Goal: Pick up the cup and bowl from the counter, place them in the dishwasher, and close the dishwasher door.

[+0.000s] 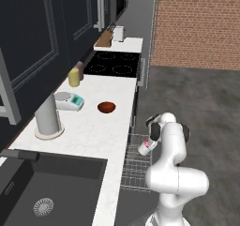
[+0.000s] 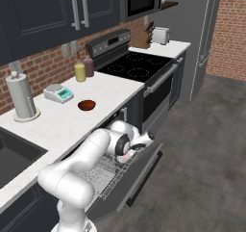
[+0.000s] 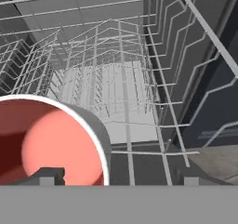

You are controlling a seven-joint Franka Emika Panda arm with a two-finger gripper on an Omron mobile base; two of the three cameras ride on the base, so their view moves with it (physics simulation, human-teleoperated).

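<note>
A: Going left to right across the counter (image 1: 89, 126): the bowl (image 1: 106, 107) sits near its front edge, untouched. At about four o'clock from it, the cup (image 1: 145, 147) hangs over the dishwasher (image 1: 136, 166) rack.

B: The gripper (image 3: 116, 174)?

A: Fingers spread; the cup sits off to one side, seemingly released.

B: Risk?

A: It could tip on the wires and roll, or get clipped as the hand withdraws.

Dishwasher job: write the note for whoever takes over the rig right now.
Gripper: open over the pulled-out rack, nothing held.
Cup: beside the fingertips at the rack; I cannot tell whether it has settled.
Bowl: on the counter, near the scale.
Dishwasher door: folded down, open.
Done: cup brought to the rack.
Left: confirm the cup, fetch the bowl, shut the door.
</note>
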